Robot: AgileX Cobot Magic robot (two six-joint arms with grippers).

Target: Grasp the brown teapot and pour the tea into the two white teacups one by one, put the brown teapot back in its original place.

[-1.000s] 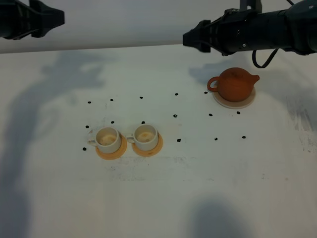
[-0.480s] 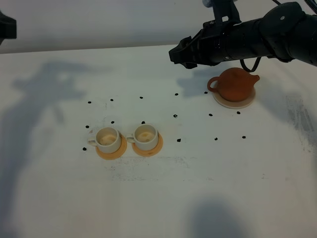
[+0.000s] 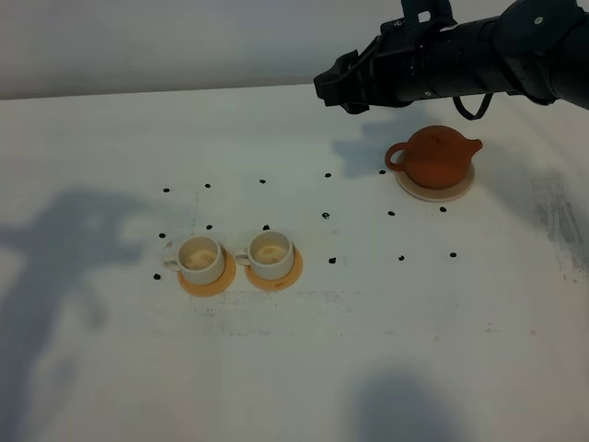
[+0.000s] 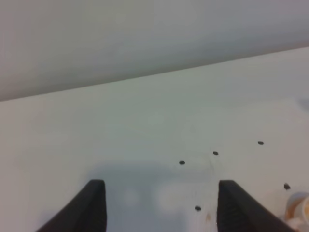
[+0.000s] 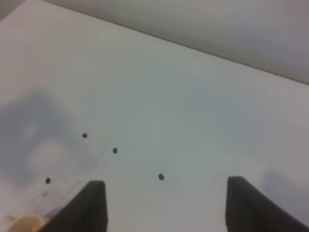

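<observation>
The brown teapot (image 3: 440, 157) stands upright on the cream saucer (image 3: 457, 193), at the far right part of the white table (image 3: 368, 350). Its lid is on, its loop handle turns toward the middle of the table and its short spout points to the other side. Nothing touches it.

The right gripper (image 3: 329, 87) hangs in the air at the end of the black arm, near the teapot's handle side but clearly apart from it and higher. In the right wrist view its two dark fingers (image 5: 91, 208) stand wide from each other – the claw is spread, and between the fingers only bare table and some black dots (image 5: 114, 151) can be seen.

The left gripper (image 4: 161, 208) does not appear in the high view. Its own wrist camera shows both fingers far apart with nothing between them, so this claw is spread too – it holds nothing.

The first teacup (image 3: 200, 259) and the second teacup (image 3: 271, 255) stand side by side in the left middle of the table, well apart from the teapot. Each sits on one of the orange coasters (image 3: 207, 285), with its handle turned to the left of the high view. Both insides look tan.
</observation>
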